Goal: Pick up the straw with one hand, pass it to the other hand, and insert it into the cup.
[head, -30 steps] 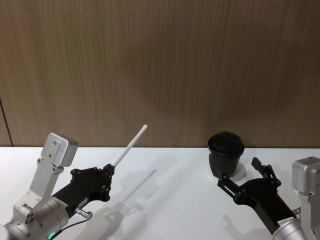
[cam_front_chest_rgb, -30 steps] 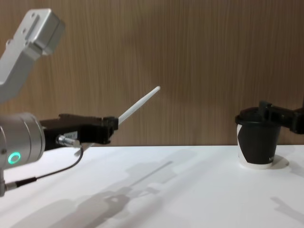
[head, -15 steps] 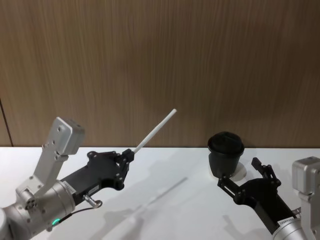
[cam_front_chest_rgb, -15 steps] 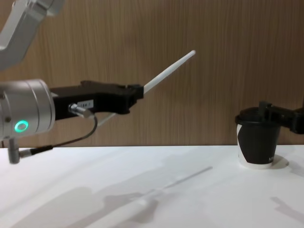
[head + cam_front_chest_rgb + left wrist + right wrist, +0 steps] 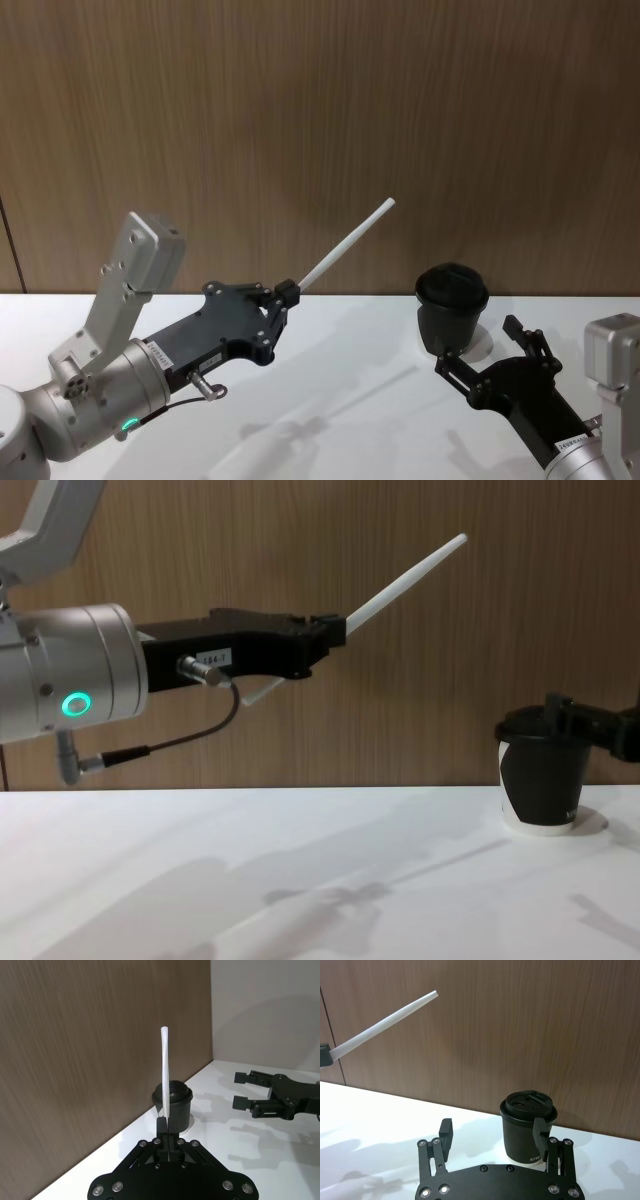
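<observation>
**Head view: straw held aloft**

We judge the straw light, stiff and crushable, so it is best pinched near its free end. It slants up, left of and above the cup, with its middle clamped in the left gripper. The right gripper sits just beside the cup, jaws apart. We count one straw, one cup and two grippers.

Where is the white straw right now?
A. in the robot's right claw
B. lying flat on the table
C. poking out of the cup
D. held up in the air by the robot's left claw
D: the left claw grips the straw near its middle, up above the table; the right claw is open near the cup.
</observation>
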Robot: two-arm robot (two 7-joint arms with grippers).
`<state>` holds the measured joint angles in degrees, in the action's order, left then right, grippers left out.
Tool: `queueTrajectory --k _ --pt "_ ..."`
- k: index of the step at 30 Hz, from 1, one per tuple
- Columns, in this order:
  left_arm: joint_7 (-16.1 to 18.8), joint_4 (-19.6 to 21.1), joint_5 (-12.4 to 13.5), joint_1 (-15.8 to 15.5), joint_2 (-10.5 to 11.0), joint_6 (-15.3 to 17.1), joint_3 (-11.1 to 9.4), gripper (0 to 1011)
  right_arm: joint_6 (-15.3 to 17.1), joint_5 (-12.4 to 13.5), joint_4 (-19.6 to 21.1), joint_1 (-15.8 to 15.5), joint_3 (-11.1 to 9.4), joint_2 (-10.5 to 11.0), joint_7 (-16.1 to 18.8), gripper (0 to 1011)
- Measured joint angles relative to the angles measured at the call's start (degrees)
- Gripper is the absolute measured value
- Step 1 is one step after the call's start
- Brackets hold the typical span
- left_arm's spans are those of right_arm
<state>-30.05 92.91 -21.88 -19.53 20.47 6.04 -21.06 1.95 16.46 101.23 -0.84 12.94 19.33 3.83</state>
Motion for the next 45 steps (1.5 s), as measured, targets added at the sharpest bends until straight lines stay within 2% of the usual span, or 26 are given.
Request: queueTrajectory --k 22,26,35,45 --pt "-1.8 -0.6 -1.2 -1.8 -0.4 -0.9 -1.2 13 0.1 0.0 0.0 0.1 -0.1 -0.1 0.0 1001" --pt "-1.9 -0.6 -1.2 -1.9 -0.4 -0.9 -1.3 13 0.8 0.8 0.5 0.5 -0.5 -0.5 0.3 1001" --pt "-2.0 -0.7 -1.3 -2.1 -0.5 -1.0 -1.4 12 5.5 5.8 3.2 2.3 -2.1 -1.6 2.0 1001" --pt "-2.1 -0.7 -1.4 -2.1 -0.5 -1.0 -1.4 13 14.4 14.5 6.7 4.7 -4.1 -1.9 5.4 1001"
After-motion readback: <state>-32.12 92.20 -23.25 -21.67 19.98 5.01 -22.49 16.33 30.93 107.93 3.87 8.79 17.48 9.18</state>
